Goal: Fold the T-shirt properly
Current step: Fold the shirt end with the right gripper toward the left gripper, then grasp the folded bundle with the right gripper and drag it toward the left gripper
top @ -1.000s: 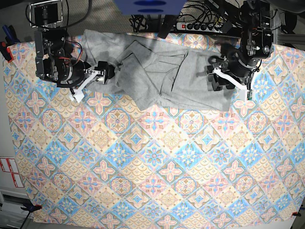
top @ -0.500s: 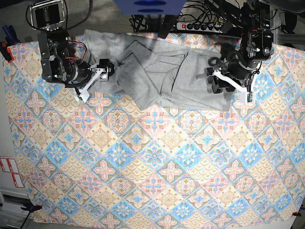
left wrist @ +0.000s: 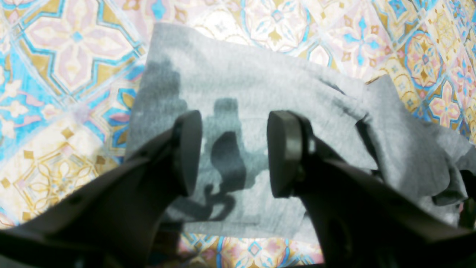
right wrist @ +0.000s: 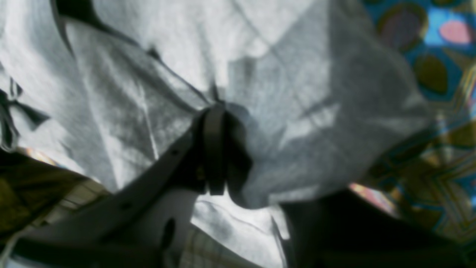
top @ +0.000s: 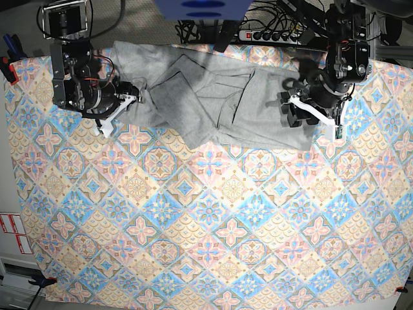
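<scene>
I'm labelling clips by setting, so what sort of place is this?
Probably a robot work table set up for handling cloth: a grey T-shirt lies on a tile-patterned tablecloth, with two robot arms over it. The room itself barely shows.

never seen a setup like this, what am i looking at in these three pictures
A two-armed robot is working on a crumpled, partly folded grey T-shirt spread over a colourful tile-patterned tablecloth. One picture looks down on the whole scene; the others come from cameras on the arms' wrists. The left black gripper, on the right of the overall picture, stands open above the smoother part of the shirt. The right one has a fold of grey fabric pinched between its fingers.
</scene>
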{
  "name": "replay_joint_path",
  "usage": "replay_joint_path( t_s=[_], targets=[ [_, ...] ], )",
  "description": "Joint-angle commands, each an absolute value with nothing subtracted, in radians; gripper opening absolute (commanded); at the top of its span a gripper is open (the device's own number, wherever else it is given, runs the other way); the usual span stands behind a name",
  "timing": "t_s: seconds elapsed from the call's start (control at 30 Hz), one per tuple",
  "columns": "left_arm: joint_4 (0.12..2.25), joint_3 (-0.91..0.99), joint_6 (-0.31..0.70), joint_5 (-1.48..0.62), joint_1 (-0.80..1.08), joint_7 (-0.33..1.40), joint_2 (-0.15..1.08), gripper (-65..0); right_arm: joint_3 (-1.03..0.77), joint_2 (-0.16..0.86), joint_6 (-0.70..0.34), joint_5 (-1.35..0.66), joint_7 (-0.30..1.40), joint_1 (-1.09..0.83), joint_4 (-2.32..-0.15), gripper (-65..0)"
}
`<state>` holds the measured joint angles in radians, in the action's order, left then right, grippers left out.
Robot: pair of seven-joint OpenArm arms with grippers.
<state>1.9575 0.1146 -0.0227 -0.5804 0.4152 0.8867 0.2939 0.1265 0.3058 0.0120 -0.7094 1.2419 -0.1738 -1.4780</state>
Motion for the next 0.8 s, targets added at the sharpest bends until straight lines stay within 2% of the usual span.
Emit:
replay_joint_path(
  t_s=[0.0,0.13,0.5,0.77],
  targets=[
    [1.971,0.119,-0.018,-0.587,0.414,0.871,0.302,-35.5,0.119,0.280,0.004,-0.727,1.237,-0.185,-1.465,-53.9],
    [1.972,0.120,-0.018,-0.587,0.414,0.871,0.302,-35.6,0.039,0.262,0.002,-0.728,1.237,-0.185,-1.465,-64.8],
    [1.977,0.125,-0.018,-0.588,0.392,0.869,0.302,-35.9,-0.133,0.262,0.002,-0.727,1.241,-0.108,-1.471,-65.0],
    [1.986,0.125,-0.018,-0.588,0.390,0.869,0.302,-35.9,-0.156,0.268,0.002,-0.722,1.239,0.007,-1.448,-65.0]
  ],
)
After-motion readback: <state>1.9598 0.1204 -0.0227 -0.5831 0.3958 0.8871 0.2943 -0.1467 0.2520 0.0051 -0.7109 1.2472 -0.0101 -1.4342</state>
